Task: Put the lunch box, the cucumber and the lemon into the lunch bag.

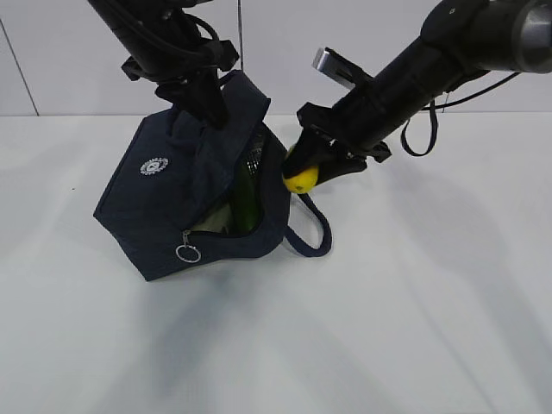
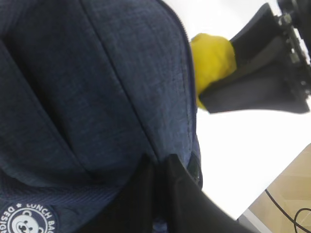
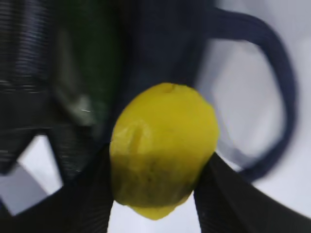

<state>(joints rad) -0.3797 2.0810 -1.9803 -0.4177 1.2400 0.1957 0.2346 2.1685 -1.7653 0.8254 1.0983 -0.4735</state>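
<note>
White desk [image 1: 362, 328], bare in front. Navy lunch bag [image 1: 164, 207] sits mid-left on it, tilted up on one edge, mouth gaping toward the right; metal ring pull [image 1: 188, 253] hangs at the low end of the zipper, round white logo [image 1: 153, 166] on the side facing the camera, one loop handle [image 1: 315, 231] drooping onto the desk at right. Inside the opening, dark green cucumber [image 1: 245, 197] stands on end, with a pale green edge low in the gap, probably the lunch box, can't tell for sure. Yellow lemon [image 1: 303, 179] is pinched in the right tool [image 1: 312, 169], just at the bag's right rim, outside the mouth and above the handle. Right wrist view: lemon fills the middle, both fingers [image 3: 228, 199] pressed to its sides, blurred bag and cucumber behind. Left tool [image 1: 207, 108] comes down from the top left, clamped narrow on the bag's upper fabric, holding the mouth up. Left wrist view: fabric bunched between the closed fingers [image 2: 141, 204], logo at bottom left, lemon beyond the rim. Pale wall behind.
</note>
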